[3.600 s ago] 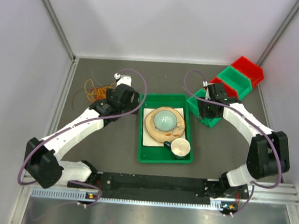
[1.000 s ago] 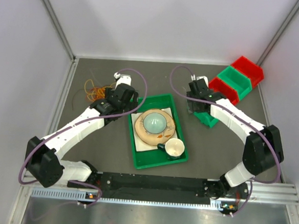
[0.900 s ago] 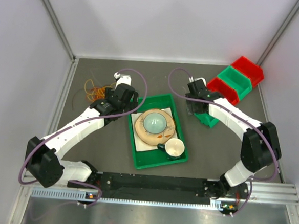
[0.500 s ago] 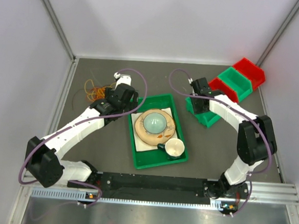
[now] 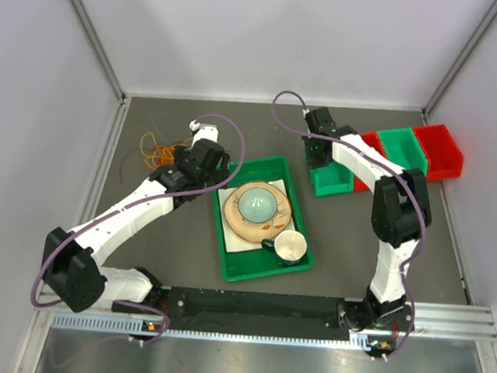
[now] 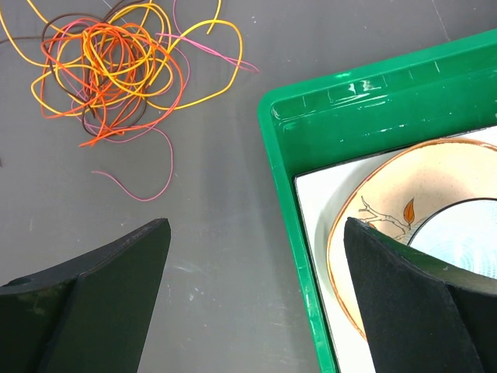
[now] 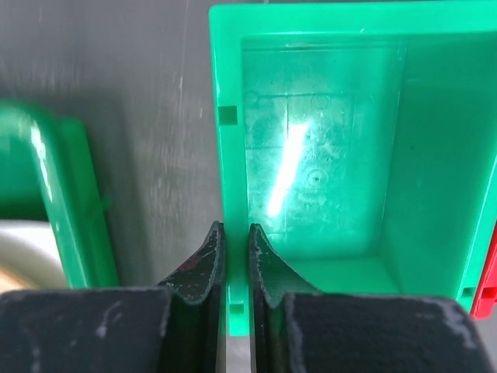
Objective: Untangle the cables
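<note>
Dragged round, the green bin (image 7: 326,155) is clamped at its wall by the right gripper (image 7: 231,235); the left gripper (image 6: 256,229) hangs jaws apart, cable tangle (image 6: 109,58) untouched.

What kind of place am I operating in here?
Most likely a lab robot test cell, not a home: plain white panel walls in metal framing around a grey table, and staged props, a tangle of cables, a green tray of dishes, small plastic bins.

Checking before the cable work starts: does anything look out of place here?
The right gripper is clamped on the wall of a green bin, far from the tangled cables at the far left. The green tray sits askew.
</note>
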